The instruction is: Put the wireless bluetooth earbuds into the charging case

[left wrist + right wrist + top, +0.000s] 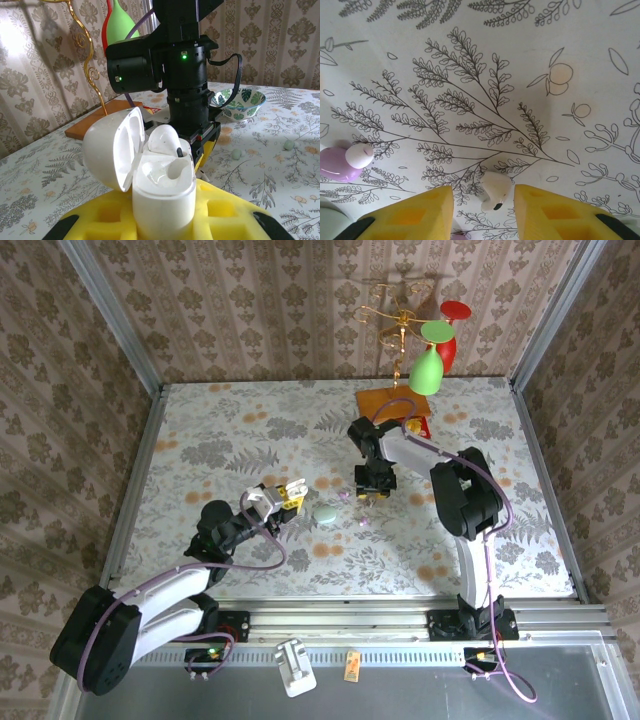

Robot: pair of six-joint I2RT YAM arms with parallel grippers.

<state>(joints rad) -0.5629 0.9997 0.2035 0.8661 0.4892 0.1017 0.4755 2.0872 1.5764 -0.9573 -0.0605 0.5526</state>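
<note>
In the left wrist view, the white charging case (162, 185) stands upright with its lid open, and my left gripper (162, 212) is shut on its base. One whitish earbud (167, 140) sits in the far slot. The near slot is empty. My right gripper (483, 190) points straight down at the table, and a white earbud (495, 191) lies loose on the cloth between its open yellow fingers (547, 210). A lilac earbud with a white tip (342, 162) lies to the left. From above, the right gripper (375, 485) hangs just right of the left gripper (283, 496).
A mint oval case (326, 512) lies between the two grippers. A leaf-patterned bowl (237, 102) stands behind the right arm. An orange board (395, 402) with a gilt stand and green and red ornaments sits at the back. Walls enclose the table.
</note>
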